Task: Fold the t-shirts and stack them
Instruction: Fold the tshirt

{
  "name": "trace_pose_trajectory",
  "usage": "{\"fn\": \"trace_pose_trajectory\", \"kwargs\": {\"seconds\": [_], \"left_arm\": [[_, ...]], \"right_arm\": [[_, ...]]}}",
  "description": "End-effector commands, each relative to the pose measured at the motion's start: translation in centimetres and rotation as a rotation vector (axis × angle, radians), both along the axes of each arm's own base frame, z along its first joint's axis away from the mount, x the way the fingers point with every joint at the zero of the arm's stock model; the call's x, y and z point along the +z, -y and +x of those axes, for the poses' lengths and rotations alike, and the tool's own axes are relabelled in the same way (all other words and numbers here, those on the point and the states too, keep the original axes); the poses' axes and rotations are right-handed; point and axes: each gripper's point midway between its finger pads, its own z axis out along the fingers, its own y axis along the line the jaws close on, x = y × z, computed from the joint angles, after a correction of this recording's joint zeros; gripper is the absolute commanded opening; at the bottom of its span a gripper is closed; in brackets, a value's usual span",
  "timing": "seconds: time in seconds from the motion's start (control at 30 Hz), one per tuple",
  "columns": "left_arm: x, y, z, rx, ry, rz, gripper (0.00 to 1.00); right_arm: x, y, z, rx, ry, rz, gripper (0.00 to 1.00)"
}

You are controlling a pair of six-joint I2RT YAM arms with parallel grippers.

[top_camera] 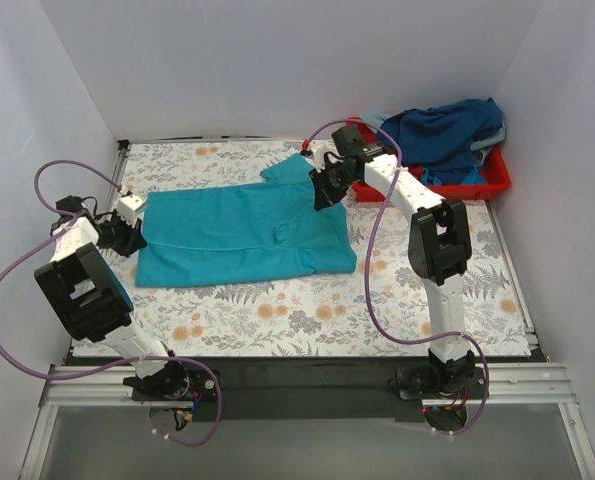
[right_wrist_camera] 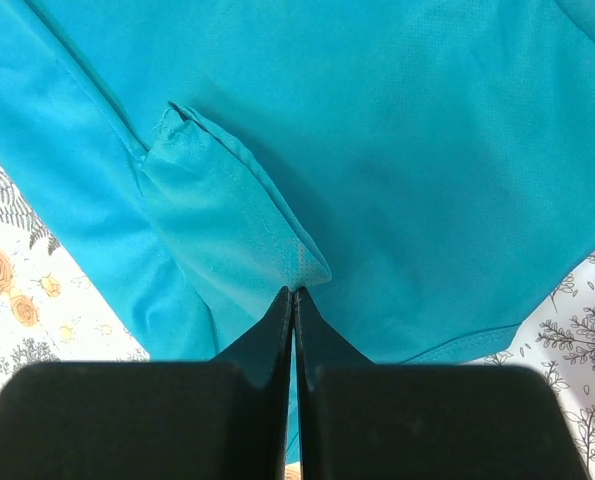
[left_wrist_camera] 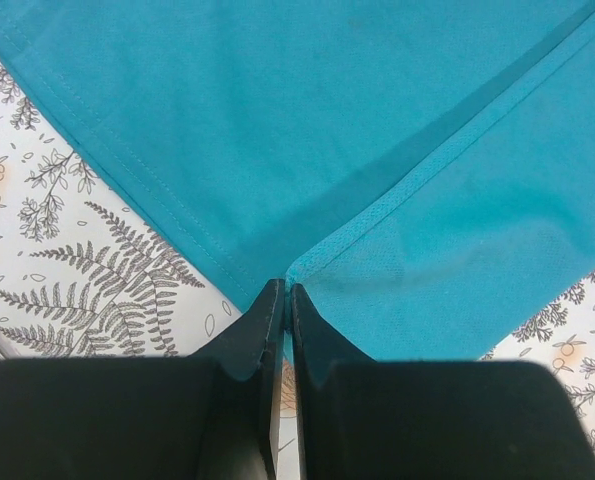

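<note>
Both pairs of jaws are pressed together, each pinching the edge of the teal shirt [top_camera: 242,235].

Overhead view: the shirt lies partly folded in the middle of a flower-patterned table [top_camera: 277,320]. The left gripper [top_camera: 129,237] meets its left edge, and the right gripper [top_camera: 323,190] meets its upper right part. Far right, close beside the right arm, a navy shirt [top_camera: 442,130] is heaped in a red tray [top_camera: 495,183] with a little teal cloth showing beneath it.

Left wrist view: the black fingers are closed on the very point of a corner where two layers of cloth meet. Only a sliver of teal shows between them.

Right wrist view: the fingers are closed on the tip of a small doubled-over flap [right_wrist_camera: 217,225], with smooth cloth all around it.

What could go wrong: both grips look shallow, right at the fingertips, so the cloth may slip free once it is lifted or pulled. If one arm rises or travels faster than the other, the fold would likely come out crooked. The bunched flap may be trapped inside as a lump.
</note>
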Motion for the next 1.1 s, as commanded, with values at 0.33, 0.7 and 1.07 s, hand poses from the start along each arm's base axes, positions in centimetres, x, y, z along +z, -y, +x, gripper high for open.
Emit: {"fn": "trace_pose_trajectory", "kwargs": {"seconds": [0.33, 0.7, 1.07], "left_arm": [[-1.0, -1.3, 1.5, 0.058, 0.04, 0.01, 0.0], [-3.2, -1.5, 0.6, 0.081, -0.016, 0.022, 0.0], [-3.7, -1.8, 0.4, 0.136, -0.052, 0.014, 0.06]], "right_arm": [[-1.0, 0.0, 2.0, -0.025, 0.039, -0.017, 0.01], [-2.4, -0.2, 2.6, -0.044, 0.028, -0.018, 0.01], [-2.6, -0.4, 3.7, -0.08, 0.054, -0.01, 0.01]]}}
